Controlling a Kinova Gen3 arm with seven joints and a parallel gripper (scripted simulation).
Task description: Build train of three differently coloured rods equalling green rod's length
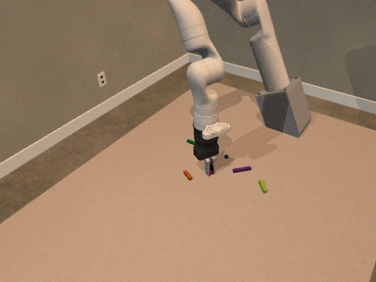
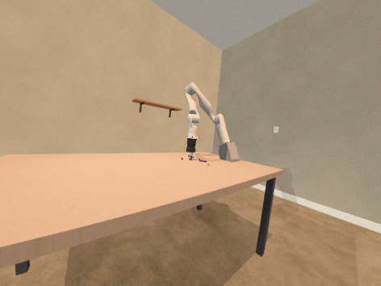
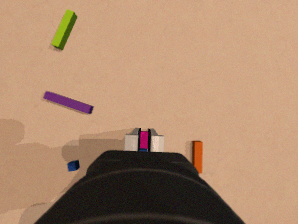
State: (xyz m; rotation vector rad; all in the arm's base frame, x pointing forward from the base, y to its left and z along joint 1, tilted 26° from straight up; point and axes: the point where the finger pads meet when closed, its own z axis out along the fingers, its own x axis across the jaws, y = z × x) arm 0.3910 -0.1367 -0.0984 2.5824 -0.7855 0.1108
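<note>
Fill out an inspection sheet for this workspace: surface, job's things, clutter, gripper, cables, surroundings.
Surface: tan table, dark legs.
Job's things: orange rod, purple rod, lime rod and blue rod lie apart, none end to end; green rod partly hidden behind the wrist; magenta rod in the fingers.
Clutter: nothing seen.
Gripper: gripper points down, shut on the magenta rod.
Cables: nothing seen.
Surroundings: grey pedestal, wall outlet, wall shelf, brown floor.
</note>
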